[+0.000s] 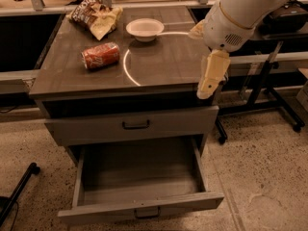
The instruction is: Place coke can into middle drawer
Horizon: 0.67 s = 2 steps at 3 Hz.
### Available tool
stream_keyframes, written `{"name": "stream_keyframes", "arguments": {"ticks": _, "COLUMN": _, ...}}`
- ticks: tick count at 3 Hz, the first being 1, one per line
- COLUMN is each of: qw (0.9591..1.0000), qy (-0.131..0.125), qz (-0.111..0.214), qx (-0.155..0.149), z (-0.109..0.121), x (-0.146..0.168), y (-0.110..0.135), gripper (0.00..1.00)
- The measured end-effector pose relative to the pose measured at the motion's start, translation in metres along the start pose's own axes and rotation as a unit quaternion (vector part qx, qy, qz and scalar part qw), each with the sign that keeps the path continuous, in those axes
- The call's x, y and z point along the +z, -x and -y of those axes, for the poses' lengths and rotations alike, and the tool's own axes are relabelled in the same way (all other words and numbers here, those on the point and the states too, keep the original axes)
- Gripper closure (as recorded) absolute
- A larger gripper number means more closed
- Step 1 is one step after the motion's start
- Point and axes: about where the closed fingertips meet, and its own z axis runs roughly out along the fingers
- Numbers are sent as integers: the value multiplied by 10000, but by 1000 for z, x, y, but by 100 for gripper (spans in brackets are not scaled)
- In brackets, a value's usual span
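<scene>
Cream tool right of coke can

gripper: well above the worktop front right corner, masking it
arm: cut by the top edge
coke can: lettering a blur
middle drawer: rear hidden under the cabinet
</scene>
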Motion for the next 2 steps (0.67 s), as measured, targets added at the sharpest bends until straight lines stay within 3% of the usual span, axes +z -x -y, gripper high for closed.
{"name": "stream_keyframes", "arguments": {"ticks": 2, "qw": 9988, "qy": -32, "qz": 179, "qx": -449, "z": 50, "x": 41, "y": 46, "gripper": 0}}
